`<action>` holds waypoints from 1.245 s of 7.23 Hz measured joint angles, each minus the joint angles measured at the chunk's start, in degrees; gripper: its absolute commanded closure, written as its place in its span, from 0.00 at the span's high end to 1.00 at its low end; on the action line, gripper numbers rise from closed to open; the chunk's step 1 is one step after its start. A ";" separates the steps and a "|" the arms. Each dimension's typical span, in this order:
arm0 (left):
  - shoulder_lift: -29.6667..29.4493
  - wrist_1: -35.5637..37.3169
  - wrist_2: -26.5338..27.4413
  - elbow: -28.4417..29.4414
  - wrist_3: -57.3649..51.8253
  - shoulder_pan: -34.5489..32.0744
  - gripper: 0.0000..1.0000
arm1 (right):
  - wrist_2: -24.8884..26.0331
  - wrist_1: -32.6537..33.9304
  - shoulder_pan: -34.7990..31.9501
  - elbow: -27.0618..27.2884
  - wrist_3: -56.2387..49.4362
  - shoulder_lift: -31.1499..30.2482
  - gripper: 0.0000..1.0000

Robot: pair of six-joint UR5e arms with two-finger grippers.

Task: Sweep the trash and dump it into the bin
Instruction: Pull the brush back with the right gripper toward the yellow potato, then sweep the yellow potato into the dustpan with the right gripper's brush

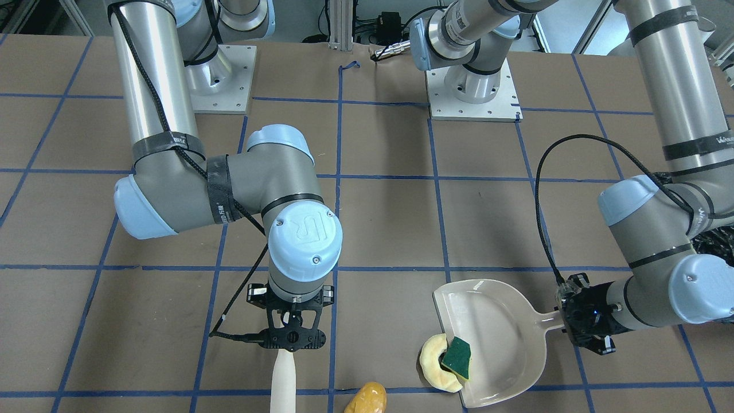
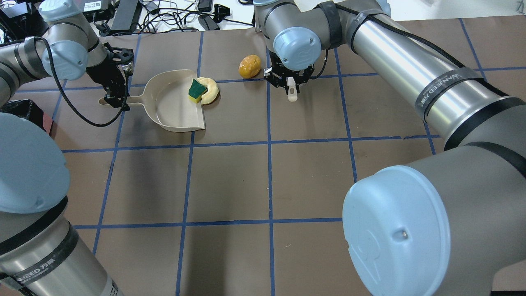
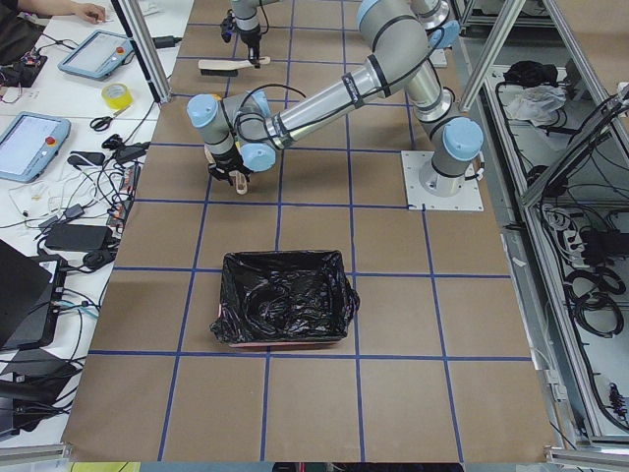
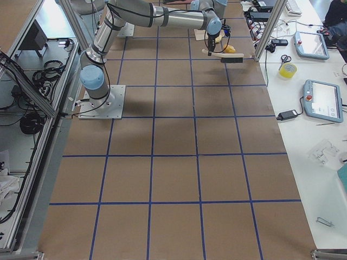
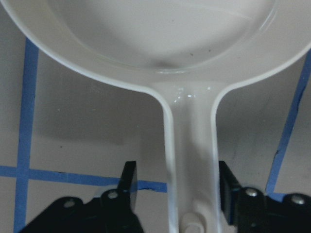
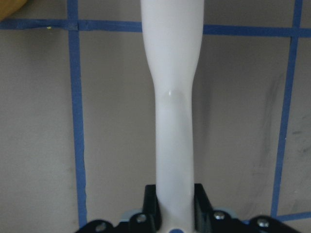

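left end effector point(image 2: 115, 96) closing on dustpan point(image 2: 174, 105) handle | right end effector point(image 1: 291, 332) clamped on brush handle point(image 1: 284, 376) | risk: potato lump point(image 2: 250, 65) rolls past brush

Both arms are silver-grey tubes with pale blue joint caps — one cap embossed "UR". Black braided cables run along them, strapped by black bands with pale lettering. Square pale base plates carry screws — the grippers are black.
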State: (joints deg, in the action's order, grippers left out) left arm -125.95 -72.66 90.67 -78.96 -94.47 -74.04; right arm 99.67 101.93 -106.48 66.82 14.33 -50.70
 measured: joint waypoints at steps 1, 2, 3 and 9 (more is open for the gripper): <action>0.15 0.03 0.05 0.02 0.18 -0.37 0.05 | 1.54 1.19 0.27 -0.47 -4.65 0.79 0.00; 0.29 0.03 0.20 -0.02 0.42 -0.76 0.04 | 3.32 1.73 0.35 -1.16 -8.68 1.45 0.00; 0.40 0.00 0.43 -0.05 0.61 -1.34 0.01 | 4.92 1.94 0.37 -2.13 -11.63 2.35 0.00; 0.41 0.06 0.73 -0.10 0.60 -2.99 0.00 | 4.77 2.46 -2.47 -6.17 -15.43 6.40 0.00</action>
State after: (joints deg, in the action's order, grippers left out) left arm -125.55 -72.60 91.40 -79.05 -93.88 -77.03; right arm 104.45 104.38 -108.95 60.65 -1.10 -44.31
